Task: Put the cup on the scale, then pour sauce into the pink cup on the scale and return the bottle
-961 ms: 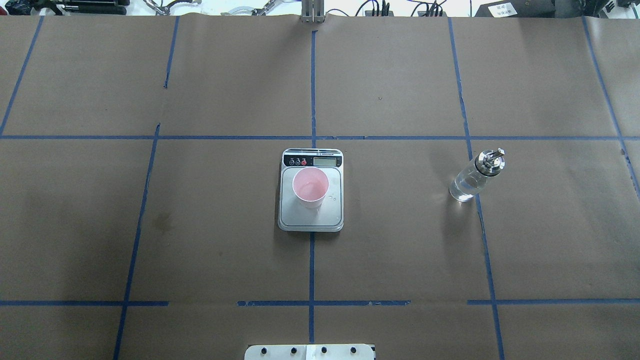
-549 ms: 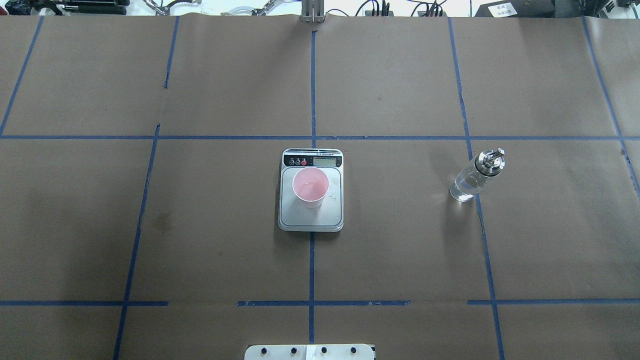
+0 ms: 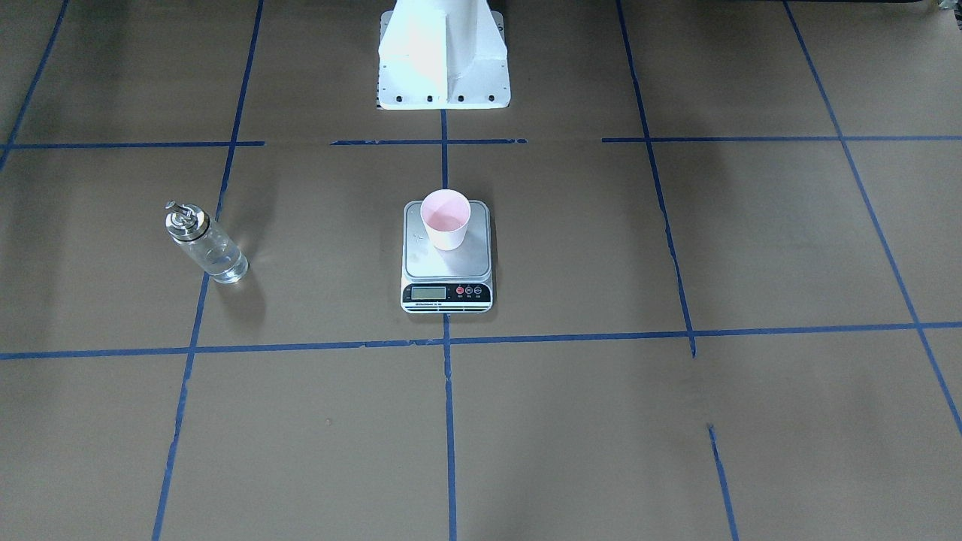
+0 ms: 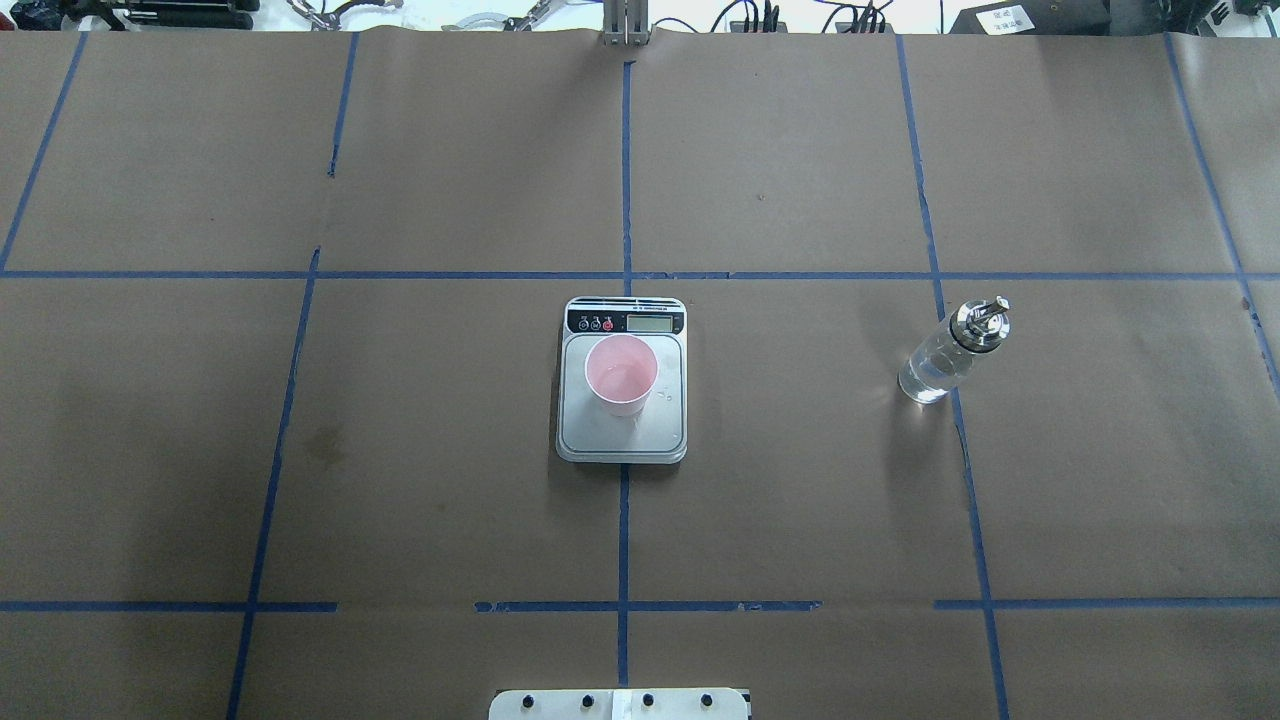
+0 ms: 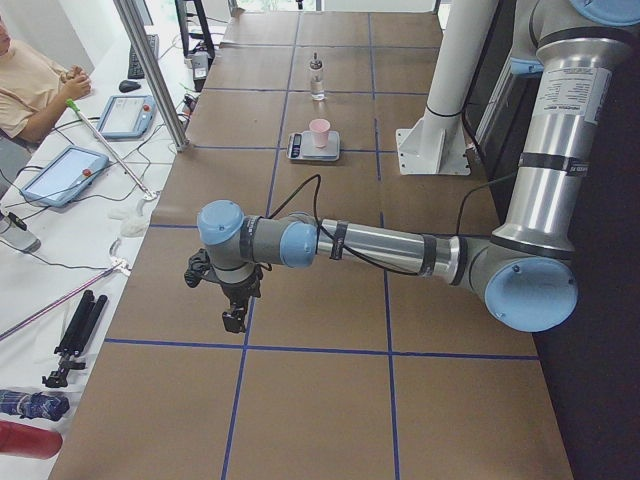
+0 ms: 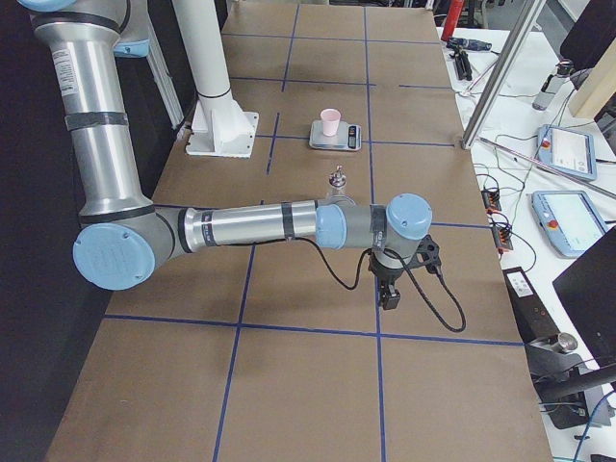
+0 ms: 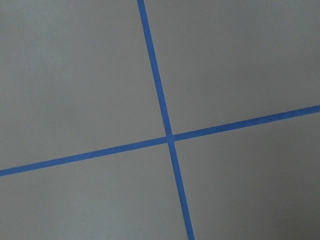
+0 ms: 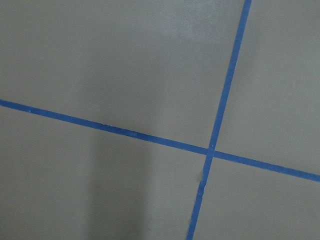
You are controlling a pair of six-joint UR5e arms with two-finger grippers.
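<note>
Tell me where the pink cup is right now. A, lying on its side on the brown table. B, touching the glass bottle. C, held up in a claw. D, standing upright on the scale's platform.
D: the cup stands upright on the silver platform of the scale, well apart from the bottle, which stands on the table off to the side.

Overhead, I get two obstacles: scale [image 4: 621, 435] mid-table with cup [image 4: 621, 372] standing on it, and bottle [image 4: 940, 362] upright, well apart at its 3 o'clock, wide gap between. Bare table [image 4: 300, 450] from 7 round to 1. Robot pedestal [image 3: 443, 60] at 6. Left gripper [image 5: 233, 322] far out at 9, right gripper [image 6: 391, 300] past the bottle at 3.
</note>
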